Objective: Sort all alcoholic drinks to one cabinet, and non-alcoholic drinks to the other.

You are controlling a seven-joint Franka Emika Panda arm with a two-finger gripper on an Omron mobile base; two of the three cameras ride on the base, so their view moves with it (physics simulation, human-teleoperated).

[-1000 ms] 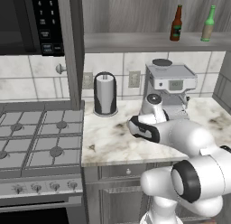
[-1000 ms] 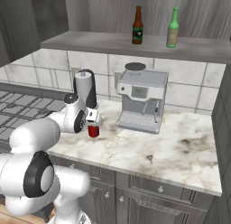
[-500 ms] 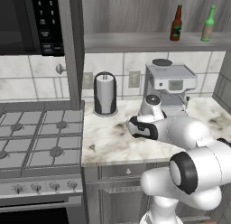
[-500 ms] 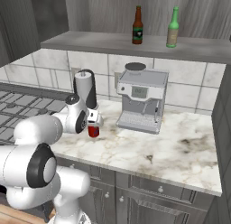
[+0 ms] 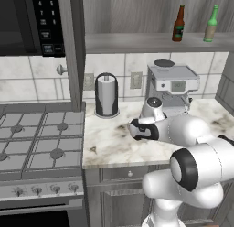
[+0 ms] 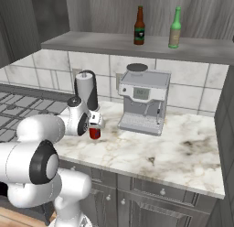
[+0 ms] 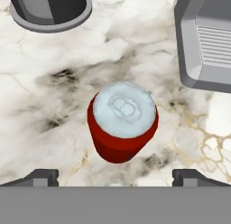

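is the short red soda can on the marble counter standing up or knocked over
Upright. The short red soda can stands on the marble counter with its round silver top facing straight up at the hand camera, below the open gripper.

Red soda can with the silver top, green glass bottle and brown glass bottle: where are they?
Red soda can with the silver top point(image 7: 122, 109), hand view, on its lid.
Green glass bottle point(image 6: 174, 32), right base view, on its body.
Brown glass bottle point(image 6: 139, 31), right base view, on its label.

A white marble surface point(image 5: 112, 146) with dark veins carries a grey coffee machine point(image 5: 172, 89) and a paper towel holder point(image 5: 106, 94) before a tiled wall point(image 5: 27, 77), beside a gas stove point(image 5: 39, 143) under a black microwave point(image 5: 27, 22).
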